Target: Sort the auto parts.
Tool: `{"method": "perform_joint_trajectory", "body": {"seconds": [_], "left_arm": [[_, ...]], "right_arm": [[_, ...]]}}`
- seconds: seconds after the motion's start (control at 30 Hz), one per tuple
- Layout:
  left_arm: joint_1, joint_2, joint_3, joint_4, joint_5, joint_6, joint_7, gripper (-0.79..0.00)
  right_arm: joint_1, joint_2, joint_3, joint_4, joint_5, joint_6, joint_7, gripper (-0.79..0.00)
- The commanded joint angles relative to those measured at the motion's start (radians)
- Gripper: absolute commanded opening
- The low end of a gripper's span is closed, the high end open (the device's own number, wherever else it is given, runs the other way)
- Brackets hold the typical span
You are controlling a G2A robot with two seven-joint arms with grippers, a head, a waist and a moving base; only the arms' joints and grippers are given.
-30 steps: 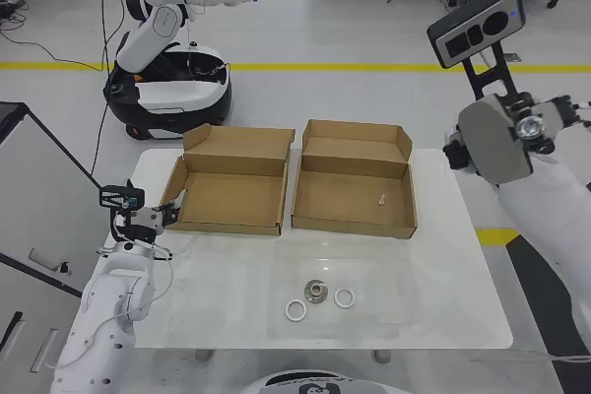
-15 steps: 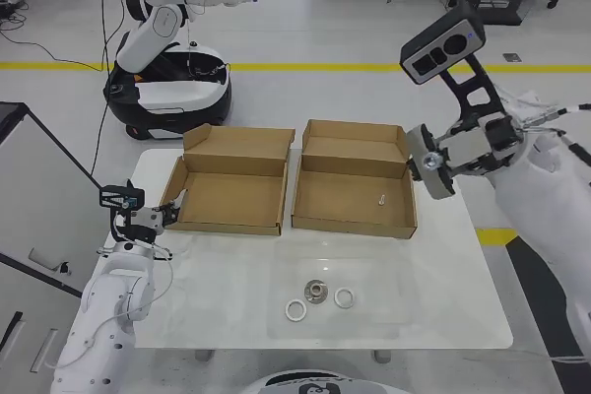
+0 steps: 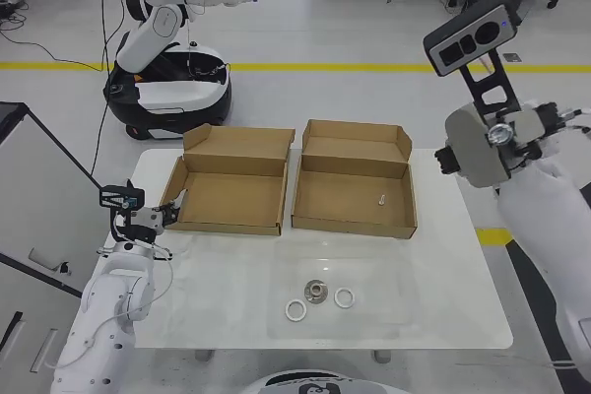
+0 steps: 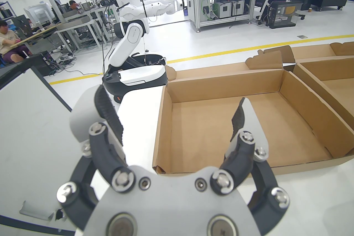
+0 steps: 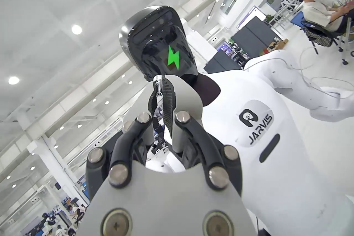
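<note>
1. The step in hand, as I read it, is carrying a part to its box. The right gripper (image 5: 159, 89) is held high, off to the side of the table (image 3: 424, 295). It is turned up towards the ceiling, with a small silver screw (image 5: 157, 83) at its tips.
2. Its jaws are pressed almost together and pinch that screw at the very ends of the fingers (image 5: 168, 101). The threads show between the pads (a thin hold, I'd say, and easy to lose if the wrist swings fast).
3. The next move, to my mind, calls for turning the wrist down and bringing the jaws over the right box (image 3: 355, 212). That box lies well below and away from them and has one screw-like piece (image 3: 382, 197) on its floor. The release should be low, so the part doesn't bounce out.
4. The left gripper (image 4: 171, 98) hangs at the outer edge of the left box (image 4: 221, 134), jaws spread wide and holding nothing. The box's near corner sits just ahead of them, and its floor is bare.
5. The parts left to sort lie well apart from both sets of jaws, near the table's front. They are a white ring (image 3: 295, 311), a second white ring (image 3: 345, 295), and a metal hub (image 3: 318, 291) between them.
</note>
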Motion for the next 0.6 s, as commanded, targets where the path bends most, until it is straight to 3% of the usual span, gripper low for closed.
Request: {"method": "perform_joint_trajectory", "body": {"seconds": [0.0, 0.57], "left_arm": [[0.000, 0.000, 0.000, 0.000, 0.000, 0.000, 0.000, 0.000], [0.000, 0.000, 0.000, 0.000, 0.000, 0.000, 0.000, 0.000]], "right_arm": [[-0.006, -0.005, 0.005, -0.003, 0.011, -0.002, -0.002, -0.785], [-0.063, -0.025, 0.078, -0.006, -0.146, 0.083, -0.002, -0.785]]}}
